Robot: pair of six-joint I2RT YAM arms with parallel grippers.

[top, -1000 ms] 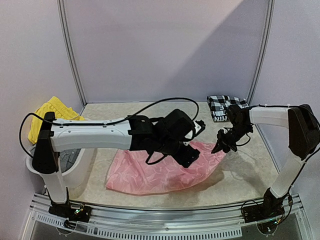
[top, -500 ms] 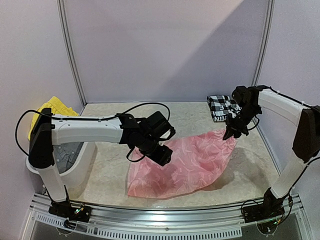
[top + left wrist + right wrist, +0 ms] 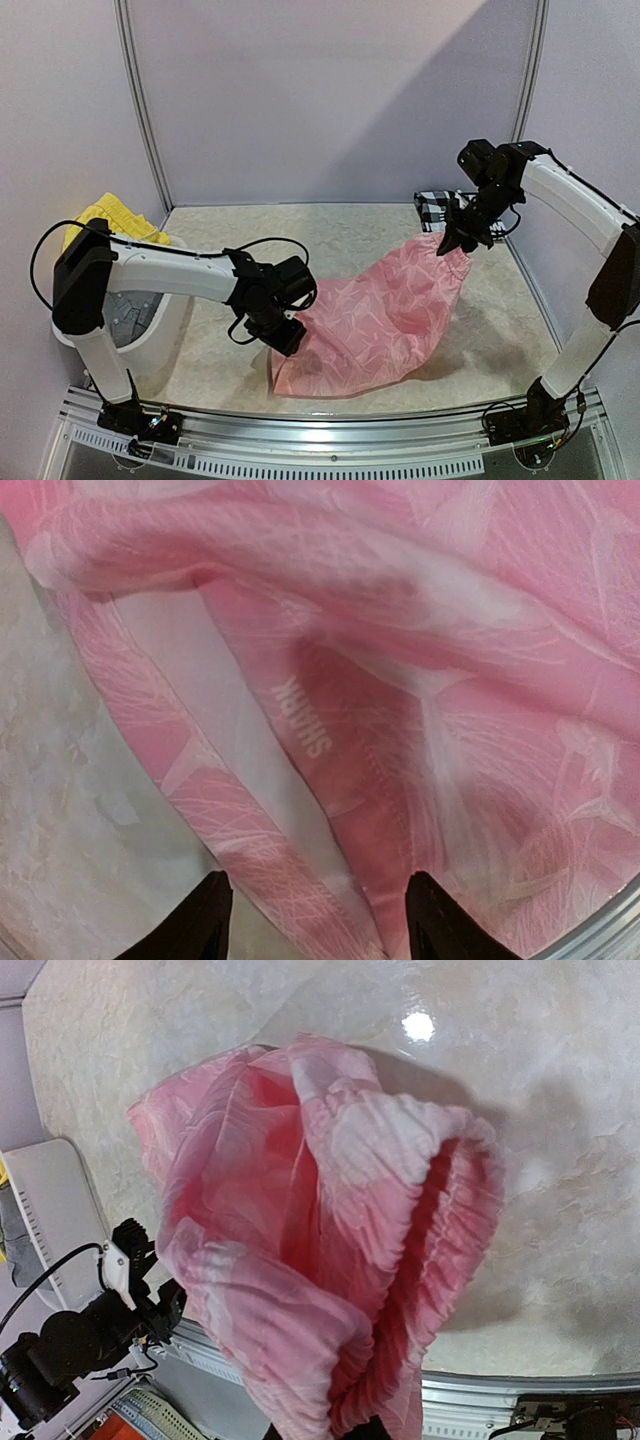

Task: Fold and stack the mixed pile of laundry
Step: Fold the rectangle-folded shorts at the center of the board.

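Note:
The thin pink lettered piece [image 3: 380, 320] lies half on the table, its far right corner lifted. My right gripper [image 3: 458, 238] is shut on that corner and holds it in the air; in the right wrist view the pink fabric [image 3: 330, 1240] hangs bunched over the gripper [image 3: 365, 1432], hiding its fingers. My left gripper [image 3: 285, 335] is open at the garment's near left edge. In the left wrist view its gripper [image 3: 318, 888] straddles a fold of the pink fabric [image 3: 330, 730] with white lettering. The checked shirt [image 3: 432, 205] lies folded at the back right.
A white plastic basket [image 3: 165, 335] stands at the left with a grey garment [image 3: 130, 312] inside. The yellow garment [image 3: 105, 215] drapes over its far side. Metal frame posts and walls close in the back and sides. A metal rail runs along the near edge.
My right gripper has risen, pulling the pink garment's corner up. My left arm has drawn back toward the near left, from over the garment's middle to its left edge.

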